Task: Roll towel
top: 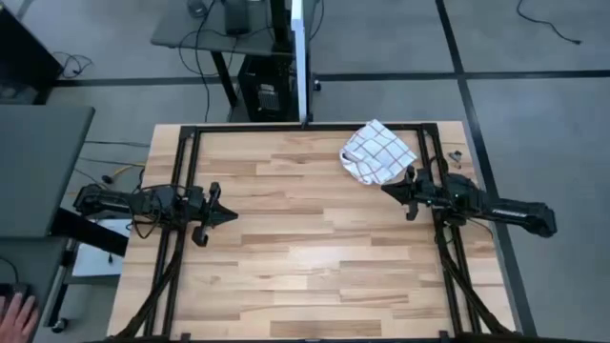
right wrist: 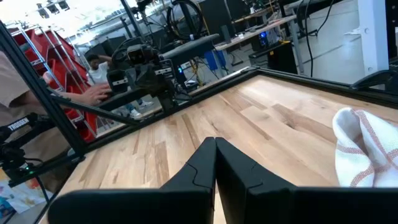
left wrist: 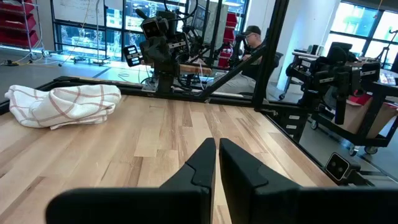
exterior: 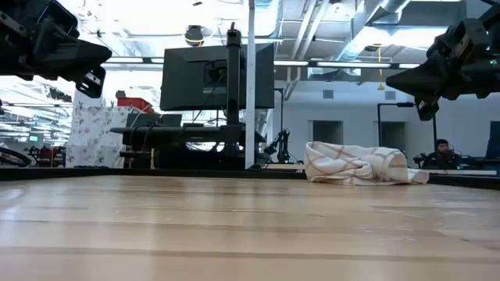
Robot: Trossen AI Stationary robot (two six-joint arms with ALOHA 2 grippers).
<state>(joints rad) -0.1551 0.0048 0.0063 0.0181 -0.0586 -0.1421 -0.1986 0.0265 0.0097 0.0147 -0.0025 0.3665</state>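
Observation:
The towel (top: pixel 379 152), white with a red-brown grid, lies bunched in a loose heap on the table near its far right corner; it also shows in the low view (exterior: pixel 359 165), the left wrist view (left wrist: pixel 62 104) and the right wrist view (right wrist: pixel 367 146). My right gripper (top: pixel 385 189) hovers shut just on the near side of the heap, raised above the table (exterior: pixel 394 80). My left gripper (top: pixel 233 216) hovers shut over the table's left part, far from the towel, fingers level and pointing toward the table's right.
Bare wooden tabletop (top: pixel 305 248) spreads between the two arms and toward the near edge. A black frame (top: pixel 286 128) runs along the table's far edge. Small dark objects (top: pixel 455 154) lie right of the towel. A person's hand (top: pixel 17 312) shows off the table's near left.

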